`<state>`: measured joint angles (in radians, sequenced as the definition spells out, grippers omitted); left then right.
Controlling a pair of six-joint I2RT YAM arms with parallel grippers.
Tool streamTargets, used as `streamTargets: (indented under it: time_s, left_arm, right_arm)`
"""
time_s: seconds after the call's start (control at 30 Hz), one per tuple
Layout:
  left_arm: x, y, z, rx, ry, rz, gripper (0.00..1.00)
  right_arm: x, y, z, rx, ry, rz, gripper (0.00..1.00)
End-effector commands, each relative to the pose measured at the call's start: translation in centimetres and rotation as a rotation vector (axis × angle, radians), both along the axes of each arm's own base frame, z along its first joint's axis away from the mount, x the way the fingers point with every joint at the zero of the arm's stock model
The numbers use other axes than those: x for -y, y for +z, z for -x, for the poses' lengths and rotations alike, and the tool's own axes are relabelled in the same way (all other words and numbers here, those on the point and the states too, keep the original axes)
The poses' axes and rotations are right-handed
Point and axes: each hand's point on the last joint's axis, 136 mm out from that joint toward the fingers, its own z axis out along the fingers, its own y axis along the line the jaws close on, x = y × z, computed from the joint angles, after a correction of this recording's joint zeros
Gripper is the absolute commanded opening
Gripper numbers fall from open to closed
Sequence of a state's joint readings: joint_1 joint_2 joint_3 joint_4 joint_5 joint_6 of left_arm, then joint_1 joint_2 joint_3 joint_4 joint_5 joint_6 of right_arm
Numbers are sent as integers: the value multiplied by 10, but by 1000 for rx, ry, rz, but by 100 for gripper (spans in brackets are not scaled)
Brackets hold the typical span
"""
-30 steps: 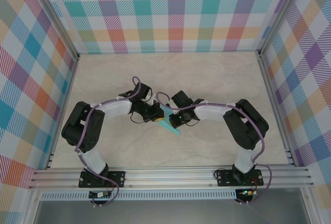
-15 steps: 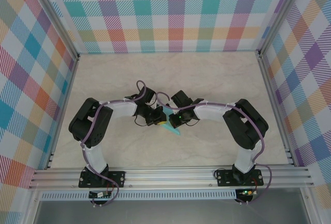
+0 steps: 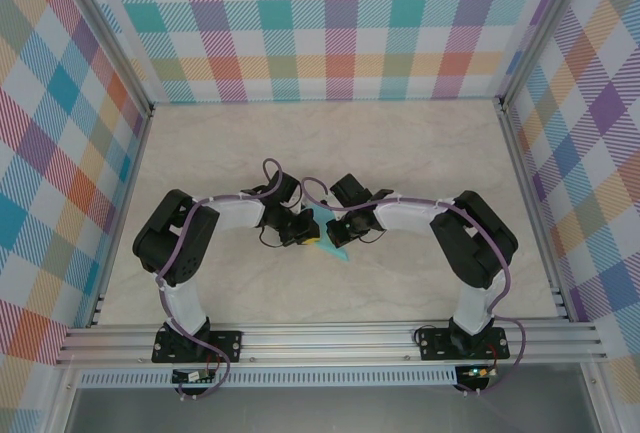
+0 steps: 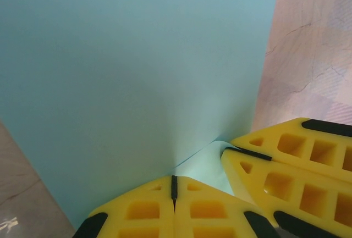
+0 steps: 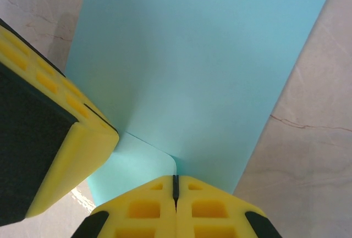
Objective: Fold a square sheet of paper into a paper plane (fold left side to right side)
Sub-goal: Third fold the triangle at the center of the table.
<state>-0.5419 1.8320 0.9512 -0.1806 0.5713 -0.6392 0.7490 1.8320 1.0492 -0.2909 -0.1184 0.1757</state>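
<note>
The turquoise paper (image 3: 331, 242) lies folded on the table's middle, a slim pointed shape between both arms. In the left wrist view the paper (image 4: 137, 67) spreads ahead, with a lighter flap beside my tips. My left gripper (image 4: 174, 180) is shut, tips resting on the paper at a crease. The right gripper's yellow fingers (image 4: 286, 161) press close by on the right. In the right wrist view my right gripper (image 5: 175, 180) is shut too, tips on the paper (image 5: 203, 67) where the flap's rounded corner ends. The left gripper's fingers (image 5: 49, 139) are at left. From above, left gripper (image 3: 306, 232) and right gripper (image 3: 336, 230) nearly meet.
A marble-look table (image 3: 330, 143) is fenced by checked walls and metal rails. An aluminium rail (image 3: 330, 338) carries both arm bases at the near edge. Both forearms reach inward over the centre, elbows out to the sides.
The left arm's elbow swung to the right and its gripper edged closer to the paper and the right gripper. The right arm held still. Both grippers stayed shut.
</note>
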Motion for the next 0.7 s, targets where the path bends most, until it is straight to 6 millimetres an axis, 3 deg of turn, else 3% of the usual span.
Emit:
streamTargets:
  time_s: [0.0,0.17,0.3,0.47,0.67]
  left_arm:
    - [-15,-32,18,-61,-3,-109,0]
    - [-20,-38,22,-71,-5,-134,0]
    - [-23,-41,23,-75,-5,-151,0]
    - [-23,-40,22,-69,-5,-155,0]
    - [-24,-37,21,-61,-8,-158,0]
  right_arm:
    - [0,-15,25,-110,39,36,0]
    - [-6,32,3,-32,-4,-19,18]
    - [6,61,-6,32,-52,-10,35]
    - [10,63,23,-57,-21,-62,42]
    - [-7,58,68,-300,4,-222,33]
